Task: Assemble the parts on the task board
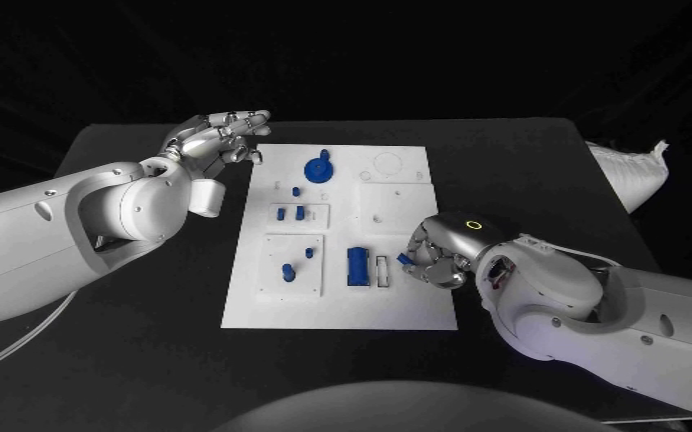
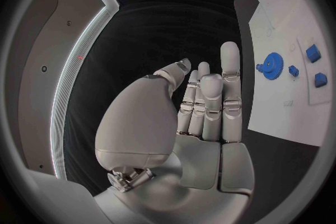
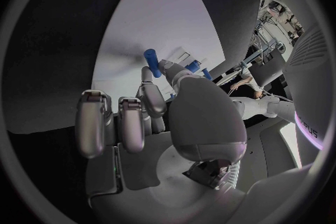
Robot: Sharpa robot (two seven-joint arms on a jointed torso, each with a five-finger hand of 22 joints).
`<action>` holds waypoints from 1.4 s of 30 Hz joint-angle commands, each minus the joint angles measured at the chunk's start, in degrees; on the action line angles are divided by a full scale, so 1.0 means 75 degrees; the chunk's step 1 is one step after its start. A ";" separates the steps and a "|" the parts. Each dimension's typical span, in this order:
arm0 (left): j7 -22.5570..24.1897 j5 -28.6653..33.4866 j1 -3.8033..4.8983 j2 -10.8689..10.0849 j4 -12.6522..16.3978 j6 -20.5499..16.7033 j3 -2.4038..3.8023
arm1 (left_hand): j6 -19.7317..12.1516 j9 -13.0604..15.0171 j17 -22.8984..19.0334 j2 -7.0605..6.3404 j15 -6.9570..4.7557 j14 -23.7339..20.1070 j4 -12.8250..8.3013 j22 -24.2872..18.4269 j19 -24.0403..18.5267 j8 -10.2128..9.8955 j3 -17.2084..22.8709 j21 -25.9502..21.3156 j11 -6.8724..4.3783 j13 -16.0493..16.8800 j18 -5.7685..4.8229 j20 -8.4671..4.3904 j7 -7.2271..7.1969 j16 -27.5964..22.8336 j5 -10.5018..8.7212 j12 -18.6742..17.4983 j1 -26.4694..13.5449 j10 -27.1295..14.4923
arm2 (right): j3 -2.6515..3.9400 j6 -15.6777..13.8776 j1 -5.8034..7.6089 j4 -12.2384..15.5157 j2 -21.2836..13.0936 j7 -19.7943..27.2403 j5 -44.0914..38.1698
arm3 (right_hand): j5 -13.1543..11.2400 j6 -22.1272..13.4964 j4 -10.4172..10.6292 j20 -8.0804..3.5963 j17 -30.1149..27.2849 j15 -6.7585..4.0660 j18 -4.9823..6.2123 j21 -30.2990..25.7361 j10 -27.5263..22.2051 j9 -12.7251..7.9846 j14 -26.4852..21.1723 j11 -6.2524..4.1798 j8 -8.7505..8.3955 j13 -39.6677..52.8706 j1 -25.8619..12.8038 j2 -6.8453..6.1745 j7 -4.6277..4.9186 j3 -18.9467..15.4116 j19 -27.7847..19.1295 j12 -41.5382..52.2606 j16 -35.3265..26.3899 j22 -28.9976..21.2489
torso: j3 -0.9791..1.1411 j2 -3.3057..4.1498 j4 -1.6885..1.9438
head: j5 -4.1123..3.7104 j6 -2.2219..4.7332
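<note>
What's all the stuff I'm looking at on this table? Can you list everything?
Black table: one, under everything.
White rectangular task board: one, mid-table.
Blue gear-shaped part: one, far end of the board.
Blue rectangular block: one, near half of the board.
Small blue pieces: several, blue, left half of the board.
Left hand: one, silver, fingers apart, holding nothing, at the board's far left corner.
Right hand: one, silver, at the board's right edge, pinching a small blue part.

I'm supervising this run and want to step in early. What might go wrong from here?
The right hand pinches a small blue part only at its fingertips, so it may slip or tilt before seating. That hand hangs close to the blue block on the task board and could nudge it. The left hand is off the board, so the board may shift.
</note>
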 commanded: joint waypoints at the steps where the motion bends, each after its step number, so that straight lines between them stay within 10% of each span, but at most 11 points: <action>1: 0.0043 -0.0014 0.0003 0.0012 0.0028 0.0135 0.0004 | -0.0028 0.0004 -0.0007 0.0043 0.0003 -0.0055 -0.0019 -0.0011 -0.0005 0.0052 0.0021 -0.0040 0.0000 0.0010 0.0080 0.0032 -0.0029 -0.0028 0.0019 0.0052 0.0027 -0.0073 | 0.0004 -0.0415 0.0001 0.0024 0.0051 0.0018 0.0493 | 0.0005 0.0071 0.0049 -0.0059 0.1577 -0.0064 -0.0059 0.0028 0.0072 0.0006 0.0722 -0.0002 -0.0022 0.0009 -0.0077 -0.0014 -0.0001 0.0000 0.0191 0.0030 0.0051 0.0169 | -0.0003 0.0005 0.0007 | 0.0021 -0.0017; 7: 0.0040 -0.0015 0.0003 0.0014 0.0042 0.0135 0.0004 | -0.0028 0.0004 -0.0007 0.0043 0.0003 -0.0055 -0.0019 -0.0011 -0.0005 0.0052 0.0021 -0.0040 0.0000 0.0010 0.0080 0.0032 -0.0029 -0.0028 0.0019 0.0052 0.0027 -0.0073 | 0.0013 -0.0953 0.0014 -0.0019 0.0154 -0.0013 0.1629 | 0.0136 0.0072 0.0057 -0.0068 0.1570 -0.0073 -0.0053 0.0014 0.0070 -0.0001 0.0720 -0.0010 -0.0048 0.0010 -0.0068 -0.0003 -0.0008 0.0009 0.0184 0.0022 0.0046 0.0148 | -0.0001 0.0006 0.0004 | 0.0035 -0.0025; 17: 0.0027 -0.0056 0.0004 0.0011 0.0091 0.0138 0.0004 | -0.0028 0.0004 -0.0007 0.0043 0.0003 -0.0055 -0.0019 -0.0011 -0.0005 0.0052 0.0021 -0.0040 0.0000 0.0010 0.0080 0.0032 -0.0029 -0.0028 0.0019 0.0052 0.0027 -0.0073 | 0.0015 -0.0782 0.0034 -0.0236 0.0357 -0.0109 0.2817 | 0.0711 0.0115 0.0082 -0.0081 0.1589 -0.0080 -0.0059 0.0034 0.0096 0.0005 0.0722 -0.0013 -0.0085 0.0050 -0.0129 0.0036 -0.0010 -0.0082 0.0193 0.0058 0.0059 0.0178 | 0.0000 0.0004 0.0001 | 0.0038 -0.0039; 42: -0.0003 -0.0080 0.0005 0.0022 0.0098 0.0166 0.0004 | -0.0031 0.0004 -0.0019 0.0042 0.0003 -0.0061 -0.0021 -0.0011 -0.0007 0.0057 0.0023 -0.0041 0.0002 0.0010 0.0081 0.0032 -0.0028 -0.0031 0.0018 0.0060 0.0026 -0.0081 | 0.0014 -0.1154 0.0036 -0.0281 0.0473 -0.0155 0.3796 | 0.0872 0.0284 0.0346 -0.0101 0.1660 -0.0105 -0.0076 0.0101 0.0242 0.0042 0.0737 -0.0047 -0.0067 0.0298 -0.0595 0.0060 -0.0058 -0.0465 0.0227 0.0393 0.0111 0.0273 | 0.0008 0.0013 0.0012 | 0.0013 -0.0049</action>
